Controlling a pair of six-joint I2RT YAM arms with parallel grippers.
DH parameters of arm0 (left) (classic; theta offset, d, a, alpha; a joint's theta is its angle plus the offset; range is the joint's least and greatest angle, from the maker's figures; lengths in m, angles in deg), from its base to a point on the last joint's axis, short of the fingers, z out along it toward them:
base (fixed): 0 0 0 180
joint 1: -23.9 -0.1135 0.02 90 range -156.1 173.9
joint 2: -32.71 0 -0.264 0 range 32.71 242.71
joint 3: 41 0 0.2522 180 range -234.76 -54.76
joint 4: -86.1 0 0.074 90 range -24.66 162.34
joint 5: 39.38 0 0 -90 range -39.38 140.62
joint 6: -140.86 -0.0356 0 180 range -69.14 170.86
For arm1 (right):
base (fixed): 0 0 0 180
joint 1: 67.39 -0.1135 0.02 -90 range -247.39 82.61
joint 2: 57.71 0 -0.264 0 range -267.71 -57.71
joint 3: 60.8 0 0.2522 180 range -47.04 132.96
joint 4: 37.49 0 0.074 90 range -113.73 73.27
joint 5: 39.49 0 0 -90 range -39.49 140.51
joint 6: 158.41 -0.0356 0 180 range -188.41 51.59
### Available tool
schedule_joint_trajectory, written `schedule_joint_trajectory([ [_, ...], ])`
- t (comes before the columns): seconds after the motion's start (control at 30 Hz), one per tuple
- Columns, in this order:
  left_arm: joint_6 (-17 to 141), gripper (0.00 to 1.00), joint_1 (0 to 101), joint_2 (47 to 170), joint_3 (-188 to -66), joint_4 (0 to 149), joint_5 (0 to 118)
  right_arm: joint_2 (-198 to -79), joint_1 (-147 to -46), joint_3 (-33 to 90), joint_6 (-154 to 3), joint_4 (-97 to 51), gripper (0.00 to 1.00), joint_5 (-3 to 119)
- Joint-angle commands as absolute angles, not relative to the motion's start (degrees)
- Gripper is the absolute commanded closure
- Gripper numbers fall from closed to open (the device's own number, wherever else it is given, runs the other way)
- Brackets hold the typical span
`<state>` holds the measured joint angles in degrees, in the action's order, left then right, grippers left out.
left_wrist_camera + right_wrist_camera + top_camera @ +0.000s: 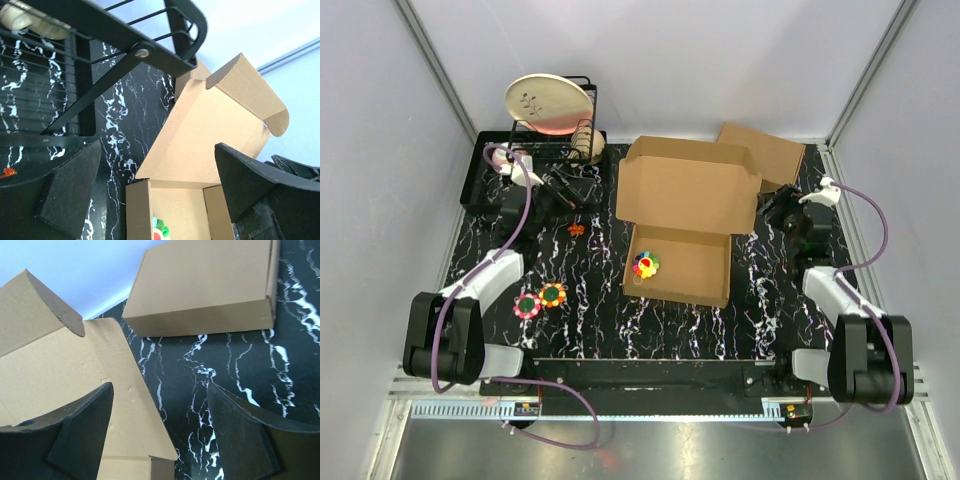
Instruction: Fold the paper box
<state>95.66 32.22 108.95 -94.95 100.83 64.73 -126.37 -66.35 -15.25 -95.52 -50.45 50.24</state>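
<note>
Left end effector (565, 188) and right end effector (775, 210) both wide open, empty. Push paper box (680, 265) lid (685, 192) evenly toward the counter's (590, 270) near edge (tuck side flaps (250, 95) inside).

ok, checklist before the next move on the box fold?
1. Left pincer open, empty: ok.
2. Right pincer open, empty: ok.
3. Brown corrugated cardboard mailer box, base walls up: ok.
4. Its lid closed: not ok, it stands open.
5. Multicoloured round toy inside the box: ok.
6. Closed second brown cardboard box clear of the lid: ok, apart.
</note>
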Motion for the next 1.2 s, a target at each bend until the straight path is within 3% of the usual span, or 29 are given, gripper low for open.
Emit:
schedule_joint_trajectory([
  [0.0, 94.0, 0.01, 31.9, 110.2, -98.0, 105.5, 70.3, -132.1, -63.2, -14.2, -100.4, -64.3, 0.2, 64.1],
  [0.53, 91.8, 0.01, 31.9, 112.2, -100.4, 103.4, 71.9, -150.7, -60.4, -4.3, -106.6, -79.3, 0.31, 80.3],
  [0.7, 91.1, 0.01, 31.8, 113.7, -101.8, 102.5, 72.0, -153.1, -60.4, -2.8, -106.4, -78.2, 0.44, 82.2],
  [0.9, 91.4, 0.01, 31.4, 117.1, -103.9, 102.9, 74.3, -153.9, -60.4, -2.6, -105.6, -77.4, 0.68, 83.6],
  [1.17, 90.0, 0.01, 30.5, 120.2, -106.2, 103.5, 77.7, -152.9, -60.4, -4.2, -104.9, -77.5, 0.86, 85.0],
])
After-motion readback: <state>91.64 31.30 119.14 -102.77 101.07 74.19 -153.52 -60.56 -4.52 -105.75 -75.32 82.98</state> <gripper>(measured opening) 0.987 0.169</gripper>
